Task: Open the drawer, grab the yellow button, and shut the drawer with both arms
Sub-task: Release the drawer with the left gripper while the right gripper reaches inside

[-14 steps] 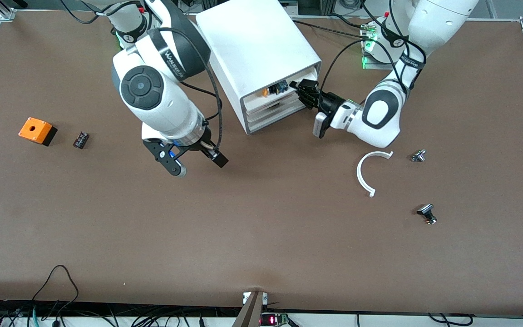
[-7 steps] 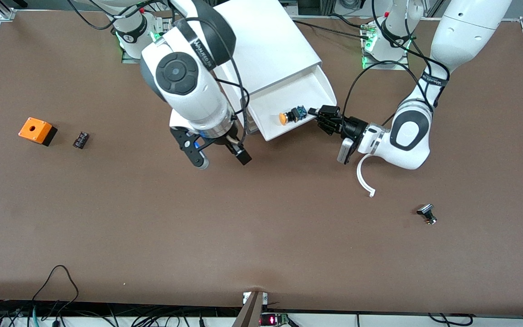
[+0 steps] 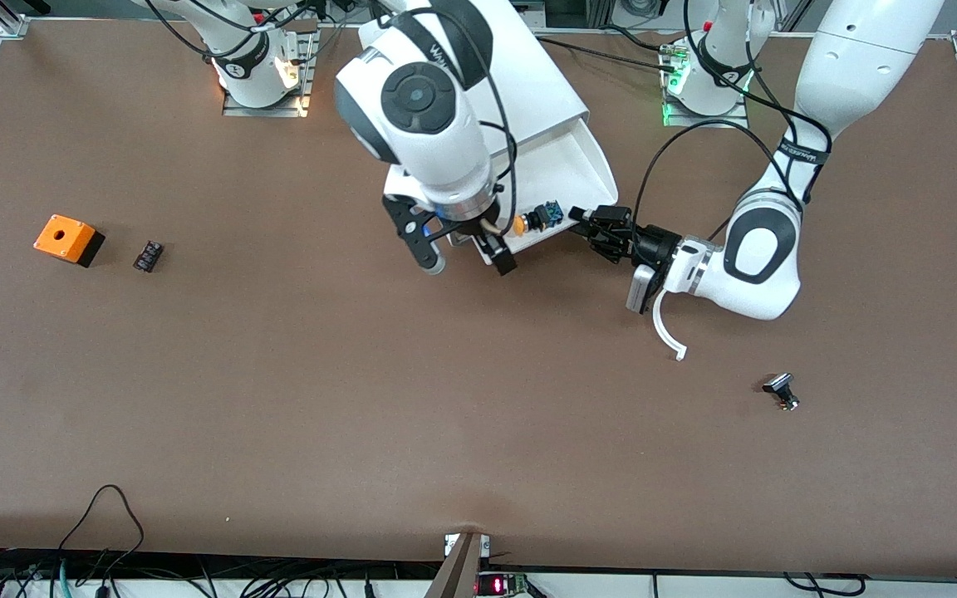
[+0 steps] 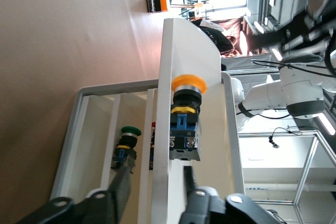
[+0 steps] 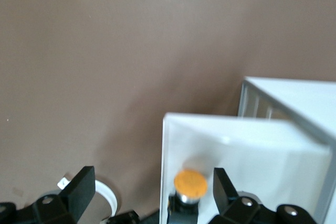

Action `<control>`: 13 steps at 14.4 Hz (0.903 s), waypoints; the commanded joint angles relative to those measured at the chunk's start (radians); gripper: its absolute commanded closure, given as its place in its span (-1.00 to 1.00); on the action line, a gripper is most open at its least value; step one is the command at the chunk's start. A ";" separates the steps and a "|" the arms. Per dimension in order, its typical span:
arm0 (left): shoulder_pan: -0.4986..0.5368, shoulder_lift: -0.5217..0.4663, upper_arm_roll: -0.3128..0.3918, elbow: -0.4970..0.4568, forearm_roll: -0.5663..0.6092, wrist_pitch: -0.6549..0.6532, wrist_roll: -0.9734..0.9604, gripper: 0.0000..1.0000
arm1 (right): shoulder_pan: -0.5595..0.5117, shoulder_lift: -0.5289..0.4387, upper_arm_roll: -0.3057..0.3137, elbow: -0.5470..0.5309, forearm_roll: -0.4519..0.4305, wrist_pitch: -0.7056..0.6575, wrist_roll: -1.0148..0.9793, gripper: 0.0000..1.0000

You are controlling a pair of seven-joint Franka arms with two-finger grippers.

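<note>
Drawer [image 3: 566, 178], the top 1 of the white cabinet [image 3: 478, 75], stands pulled out toward the front camera, and the button [image 3: 535, 219] lies on its floor near the front wall, orange-yellow cap pointing toward the right arm's end of the table. In the left wrist view a green-capped button [image 4: 126, 145] sits in a lower drawer.

Half a second ago the right gripper [image 3: 462, 253] hung over bare table beside the cabinet; now it is over the drawer's front corner, jaws spread wide and empty, the button's cap just beside 1 finger. The left gripper [image 3: 591, 223] then pinched the drawer's front wall; now its jaws have parted, 1 finger on each side of that wall.

Right arm reaches down steeply from above the cabinet. Left arm lies low, forearm nearly level, above a white curved strip [image 3: 668, 332].
</note>
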 commanded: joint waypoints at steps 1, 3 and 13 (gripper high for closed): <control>0.038 -0.018 0.001 0.078 0.075 -0.088 -0.124 -1.00 | 0.043 0.034 -0.007 0.045 0.001 0.029 0.115 -0.98; 0.063 -0.038 0.001 0.121 0.148 -0.136 -0.243 -1.00 | 0.076 0.064 -0.013 0.045 -0.002 0.058 0.164 -0.98; 0.057 -0.090 -0.013 0.326 0.515 -0.177 -0.822 -1.00 | 0.138 0.129 -0.013 0.036 -0.010 0.076 0.235 -0.98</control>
